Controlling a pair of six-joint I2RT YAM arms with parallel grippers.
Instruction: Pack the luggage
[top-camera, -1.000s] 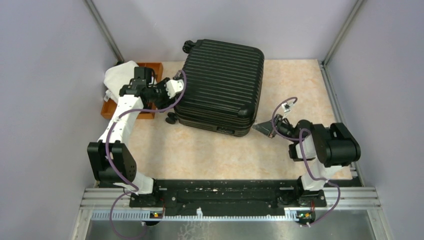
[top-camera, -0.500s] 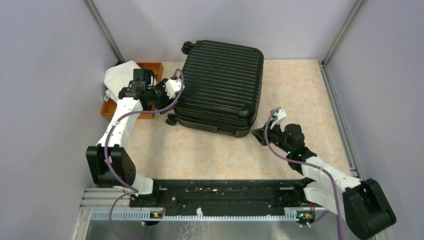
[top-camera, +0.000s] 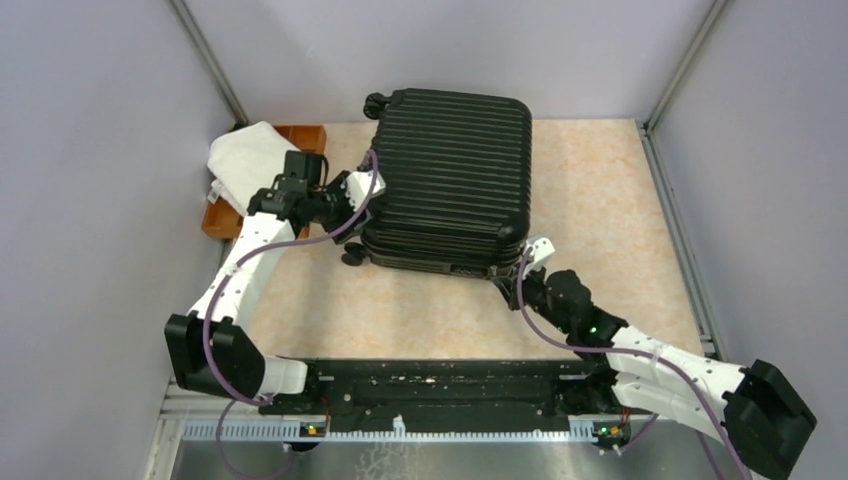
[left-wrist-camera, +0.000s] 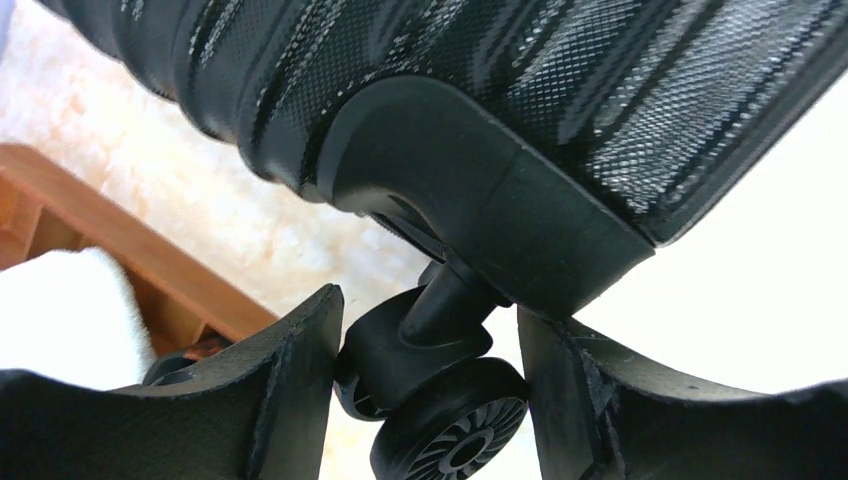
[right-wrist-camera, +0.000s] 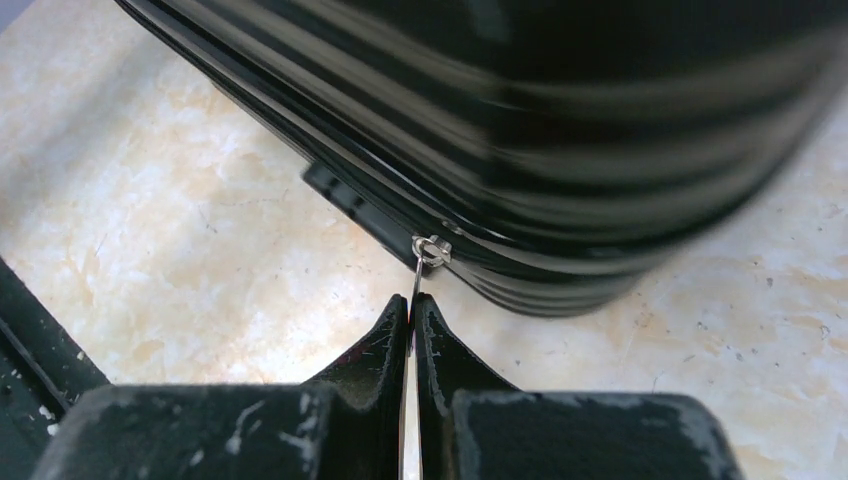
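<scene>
The luggage (top-camera: 447, 175), a black ribbed hard-shell suitcase, lies closed and flat at the back middle of the table. My left gripper (left-wrist-camera: 430, 330) is shut on one of its caster wheels (left-wrist-camera: 450, 420) at a left corner, with a finger pressed against each side of the wheel and its fork. At the near right corner, my right gripper (right-wrist-camera: 411, 303) is shut on the thin metal zipper pull (right-wrist-camera: 418, 275) that hangs from the zip line. In the top view the right gripper (top-camera: 508, 278) lies low against that corner.
A brown wooden tray (top-camera: 222, 222) stands at the far left against the wall, with a white cloth (top-camera: 245, 160) heaped on it. Its edge (left-wrist-camera: 150, 265) shows behind my left fingers. Grey walls and metal posts enclose the table on three sides.
The luggage has turned a little and shifted nearer and a little right. My left arm moved with it. My right arm unfolded and stretched out low, its gripper sliding left and nearer along the near right corner.
</scene>
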